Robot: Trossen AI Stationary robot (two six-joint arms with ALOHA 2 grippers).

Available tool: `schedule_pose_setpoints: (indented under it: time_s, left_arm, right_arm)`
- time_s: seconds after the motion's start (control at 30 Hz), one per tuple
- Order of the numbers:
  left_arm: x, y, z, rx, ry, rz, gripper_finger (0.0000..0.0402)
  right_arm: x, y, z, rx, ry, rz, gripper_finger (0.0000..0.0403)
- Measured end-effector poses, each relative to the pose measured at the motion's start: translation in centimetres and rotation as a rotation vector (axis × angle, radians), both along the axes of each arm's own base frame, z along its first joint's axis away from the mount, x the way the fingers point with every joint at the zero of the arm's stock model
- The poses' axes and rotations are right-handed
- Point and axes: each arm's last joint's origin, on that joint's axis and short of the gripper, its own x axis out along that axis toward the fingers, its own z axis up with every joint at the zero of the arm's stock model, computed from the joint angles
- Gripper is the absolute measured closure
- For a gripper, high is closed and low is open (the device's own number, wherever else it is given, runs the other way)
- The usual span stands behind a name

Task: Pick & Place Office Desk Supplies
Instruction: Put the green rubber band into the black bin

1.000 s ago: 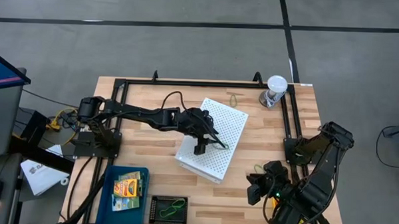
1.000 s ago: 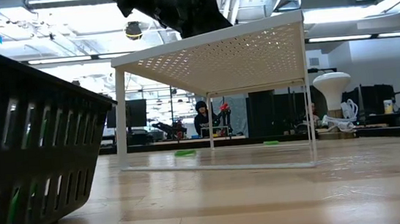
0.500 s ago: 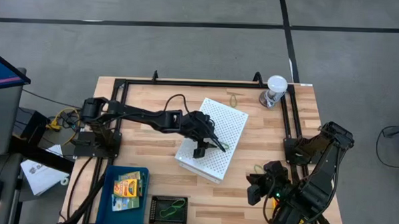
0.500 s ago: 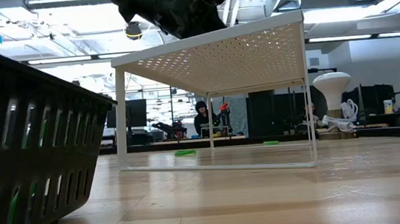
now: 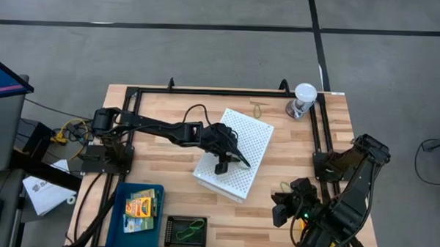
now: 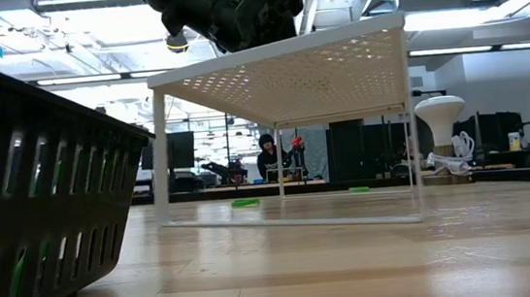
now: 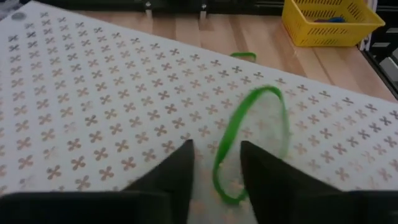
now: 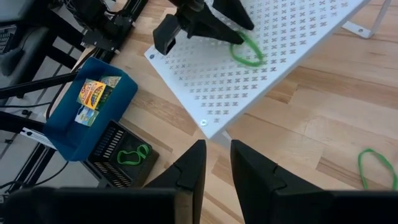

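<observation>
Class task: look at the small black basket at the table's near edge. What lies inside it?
Inside the black basket lies a green rubber-band loop on the bottom. The basket's walls hide part of its floor, so anything tucked against them cannot be seen.

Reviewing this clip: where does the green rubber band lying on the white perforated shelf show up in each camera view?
High view: green rubber band at the left gripper tips, on the white perforated shelf.
Low view: not visible; the shelf is seen from below.
Left wrist view: band lies between the fingers.
Right wrist view: band near the left arm's tips.
Shared landmark: the shelf.
</observation>
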Motion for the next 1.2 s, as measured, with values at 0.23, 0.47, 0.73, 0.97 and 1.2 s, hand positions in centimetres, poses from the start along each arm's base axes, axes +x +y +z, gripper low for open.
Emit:
schedule_pose_setpoints:
  time_s: [0.23,0.47,0.73,0.97,1.2]
  left_arm:
    - [-0.1,0.0,0.0,-0.036,0.014,0.032,0.0391]
    - [-0.5,-0.1,0.2,-0.044,0.031,0.022,0.04]
    - [-1.6,-0.2,1.4,-0.044,0.051,0.018,0.0401]
    - [-1.6,-1.0,1.4,-0.047,0.051,-0.004,0.0401]
    - [-2.0,-1.2,2.4,-0.053,0.028,-0.009,0.0401]
  right_arm:
    - [0.0,0.0,0.0,0.0,0.0,0.0,0.033]
    - [0.0,0.0,0.0,0.0,0.0,0.0,0.033]
    - [0.0,0.0,0.0,-0.002,0.001,0.0,0.033]
    - [0.0,-0.1,0.0,-0.006,0.003,-0.002,0.033]
    - [0.0,-0.1,0.0,-0.003,0.0,-0.002,0.033]
